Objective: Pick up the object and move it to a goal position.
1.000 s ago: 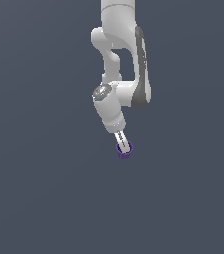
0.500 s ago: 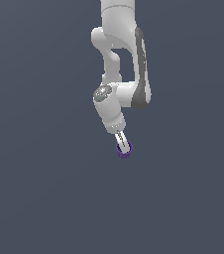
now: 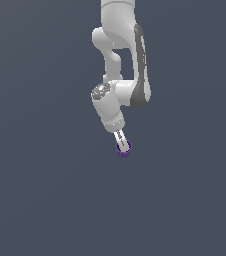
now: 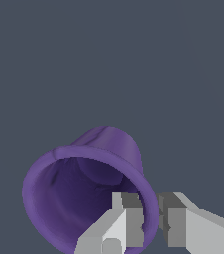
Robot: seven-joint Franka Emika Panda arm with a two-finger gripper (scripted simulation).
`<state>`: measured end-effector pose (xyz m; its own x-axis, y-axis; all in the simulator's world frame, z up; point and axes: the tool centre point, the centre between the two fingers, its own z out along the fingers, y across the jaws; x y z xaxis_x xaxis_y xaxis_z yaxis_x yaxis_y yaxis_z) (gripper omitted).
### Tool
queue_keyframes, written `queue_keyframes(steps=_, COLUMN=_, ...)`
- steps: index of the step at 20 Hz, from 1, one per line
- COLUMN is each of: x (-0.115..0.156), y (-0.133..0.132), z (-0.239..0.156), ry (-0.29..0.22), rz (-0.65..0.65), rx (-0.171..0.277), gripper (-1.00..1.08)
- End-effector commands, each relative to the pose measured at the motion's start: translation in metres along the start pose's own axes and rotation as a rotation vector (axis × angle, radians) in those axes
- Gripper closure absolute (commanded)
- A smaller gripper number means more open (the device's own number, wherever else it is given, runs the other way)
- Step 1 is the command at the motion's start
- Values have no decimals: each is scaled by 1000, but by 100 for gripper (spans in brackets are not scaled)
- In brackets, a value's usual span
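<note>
In the wrist view the gripper [image 4: 150, 218] fingers run off the frame edge and cover part of the purple cup [image 4: 84, 193] rim.

The white arm [image 3: 119, 55] comes down from the top centre of the exterior view, its upper links stacked near the top edge with a dark grey panel along the side facing the exterior view's right. Below that it bends at a rounded joint with a grey cap, just left of the frame's middle, and the last link slants down toward the lower right. At its tip the claw [image 3: 123, 146] sits a little below centre, pointing down at a tilt. In the wrist view its two pale fingers [image 4: 126, 218] stand close together, one inside and one outside the wall of the purple cup [image 4: 84, 196], pinching its rim.
</note>
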<state>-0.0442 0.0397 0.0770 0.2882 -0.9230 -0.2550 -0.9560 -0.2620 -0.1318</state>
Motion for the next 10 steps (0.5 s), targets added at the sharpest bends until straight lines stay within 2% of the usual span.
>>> queue_keyframes(steps=1, x=4, y=4, z=-10, ry=1, rz=0, rx=2, gripper=108)
queue_keyframes(steps=10, x=26, y=39, z=-70, ry=-1, rz=1, rx=3, gripper=108)
